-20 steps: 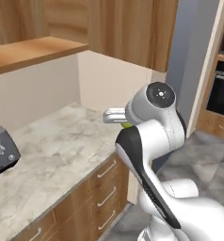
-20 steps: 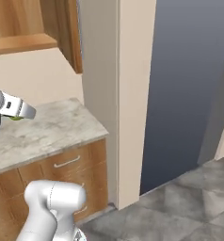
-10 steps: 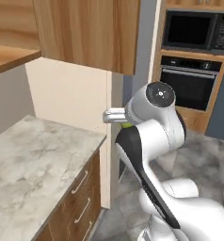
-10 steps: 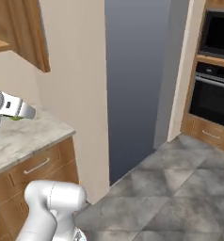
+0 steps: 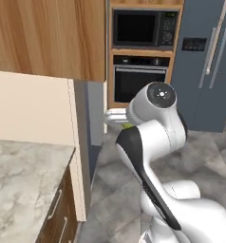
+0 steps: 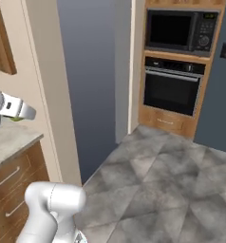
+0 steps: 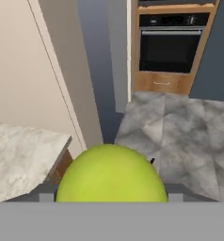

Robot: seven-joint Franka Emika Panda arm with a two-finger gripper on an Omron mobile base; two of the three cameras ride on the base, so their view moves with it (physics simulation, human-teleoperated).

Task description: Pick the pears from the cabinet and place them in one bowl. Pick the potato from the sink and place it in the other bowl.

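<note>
The end effector (image 7: 109, 200) was clenched around a yellow-green pear (image 7: 109, 174), which sat right between its fingers, held up in the air. Below and to its left lay the marble bench (image 7: 20, 157); ahead of it, across the grey floor (image 7: 180, 127), stood the oven (image 7: 170, 44).

No words, brands or numbers can be read anywhere. The microwave (image 5: 143, 27) has a small greenish display at its top right corner, too blurred to make out, and the fridge (image 5: 207, 57) carries a dark panel with unreadable marks.
</note>
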